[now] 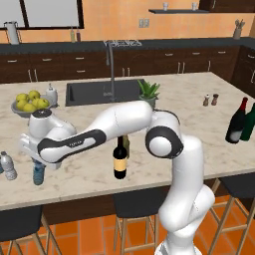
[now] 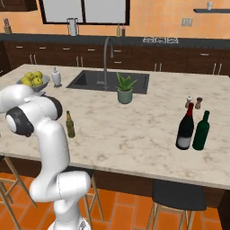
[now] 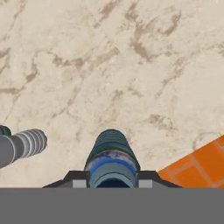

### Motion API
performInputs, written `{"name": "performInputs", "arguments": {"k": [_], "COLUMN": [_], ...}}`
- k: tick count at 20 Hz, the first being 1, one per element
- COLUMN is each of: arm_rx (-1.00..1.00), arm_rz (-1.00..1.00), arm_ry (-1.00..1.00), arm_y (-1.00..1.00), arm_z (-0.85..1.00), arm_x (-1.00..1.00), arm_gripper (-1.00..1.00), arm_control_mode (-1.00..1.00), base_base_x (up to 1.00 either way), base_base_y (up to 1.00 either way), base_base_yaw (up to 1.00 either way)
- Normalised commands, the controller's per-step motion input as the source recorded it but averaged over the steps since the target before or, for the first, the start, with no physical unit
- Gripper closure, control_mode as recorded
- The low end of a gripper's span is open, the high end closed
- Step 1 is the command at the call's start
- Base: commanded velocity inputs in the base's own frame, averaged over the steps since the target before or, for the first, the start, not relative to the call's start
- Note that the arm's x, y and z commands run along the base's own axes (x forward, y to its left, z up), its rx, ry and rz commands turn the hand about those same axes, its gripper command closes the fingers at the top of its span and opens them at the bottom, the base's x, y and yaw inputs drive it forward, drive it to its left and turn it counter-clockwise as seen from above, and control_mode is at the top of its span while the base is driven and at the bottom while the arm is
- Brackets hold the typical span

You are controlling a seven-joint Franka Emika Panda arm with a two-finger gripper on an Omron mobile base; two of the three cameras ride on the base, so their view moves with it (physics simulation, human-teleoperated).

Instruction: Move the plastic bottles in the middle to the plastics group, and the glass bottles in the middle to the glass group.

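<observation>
No text, brand, number or sign is readable for you here. The wine bottle (image 1: 119,162) at the counter's near edge carries a tan-yellow label, but you see no print on it. The red-topped wine bottle (image 2: 185,127) shows a pale patch low on its body, without lettering. The robot's forearm (image 1: 74,143) bears a small dark marking, too blurred for you to make out.

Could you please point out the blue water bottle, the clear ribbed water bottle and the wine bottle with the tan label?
blue water bottle (image 3: 112,159), hand view, ribbed shoulder.
clear ribbed water bottle (image 1: 8,167), left base view, body.
wine bottle with the tan label (image 1: 119,165), left base view, label.
</observation>
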Motion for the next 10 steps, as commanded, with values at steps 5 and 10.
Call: {"name": "performInputs", "arguments": {"k": [5, 10], "arm_rx": [0.0, 0.0], "arm_rz": [0.0, 0.0], "arm_ry": [0.0, 0.01], "arm_y": [0.01, 0.05], "arm_z": [-0.27, -0.34], "arm_x": [0.24, 0.12], "arm_gripper": [1.0, 1.0], "arm_control_mode": [-1.0, -1.0], "base_base_x": [0.0, 0.0], "base_base_y": [0.0, 0.0], "base_base_yaw": [0.0, 0.0]}}
